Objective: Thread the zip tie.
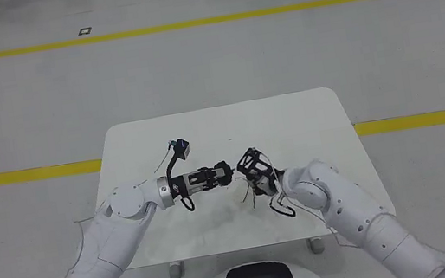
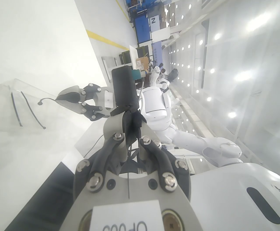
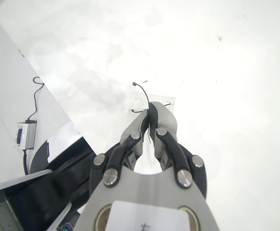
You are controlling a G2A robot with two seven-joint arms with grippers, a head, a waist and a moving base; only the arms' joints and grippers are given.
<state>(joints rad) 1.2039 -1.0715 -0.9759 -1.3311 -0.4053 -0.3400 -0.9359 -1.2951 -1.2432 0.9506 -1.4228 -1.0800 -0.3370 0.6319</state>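
Note:
Both grippers are near each other above the middle of the white table (image 1: pixel 307 117). My right gripper (image 3: pixel 149 111) is shut on a thin black zip tie (image 3: pixel 144 93). Its square head (image 3: pixel 133 83) curls free beyond the fingertips, and a short tail pokes back between the fingers. The left wrist view shows that same gripper (image 2: pixel 60 98) with the tie's head (image 2: pixel 39 103) sticking out. My left gripper (image 2: pixel 129 124) looks shut, and a thin black strip (image 2: pixel 128 186) runs back from between its fingers over the palm. From above, the left gripper (image 1: pixel 226 173) almost touches the right one (image 1: pixel 243 171).
A clear flat tray (image 3: pixel 166 98) lies on the table under the grippers. Two loose black zip ties (image 2: pixel 16 109) (image 2: pixel 32 109) rest on it. Off the table edge, a grey power box (image 3: pixel 24 135) with a cable sits on the floor.

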